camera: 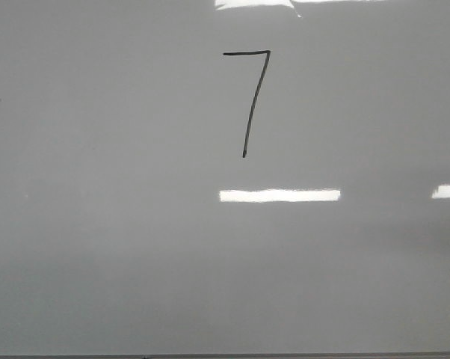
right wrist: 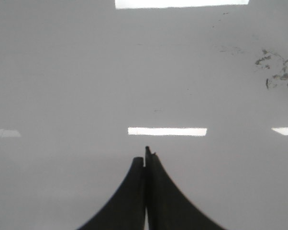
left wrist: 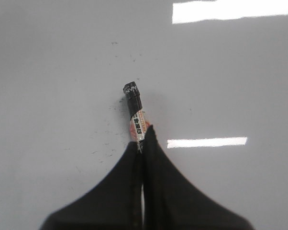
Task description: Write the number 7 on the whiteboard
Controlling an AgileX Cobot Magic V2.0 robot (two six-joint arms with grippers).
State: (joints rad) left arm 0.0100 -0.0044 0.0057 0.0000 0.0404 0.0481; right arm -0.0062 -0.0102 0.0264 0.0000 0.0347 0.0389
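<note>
A black hand-drawn number 7 (camera: 252, 97) stands on the glossy pale grey whiteboard (camera: 98, 187), above the middle of the front view. Neither gripper shows in the front view. In the left wrist view my left gripper (left wrist: 142, 139) is shut on a marker (left wrist: 135, 111) with a black cap end and a white-and-red label, held over the whiteboard (left wrist: 48, 96). In the right wrist view my right gripper (right wrist: 145, 158) is shut and empty over the whiteboard (right wrist: 62, 96). The 7 shows in neither wrist view.
Bright rectangular light reflections (camera: 279, 195) lie on the board below the 7. Faint marker smudges (right wrist: 275, 72) show in the right wrist view, and small specks (left wrist: 108, 124) near the marker. The board's thin dark bottom edge (camera: 285, 356) runs along the front.
</note>
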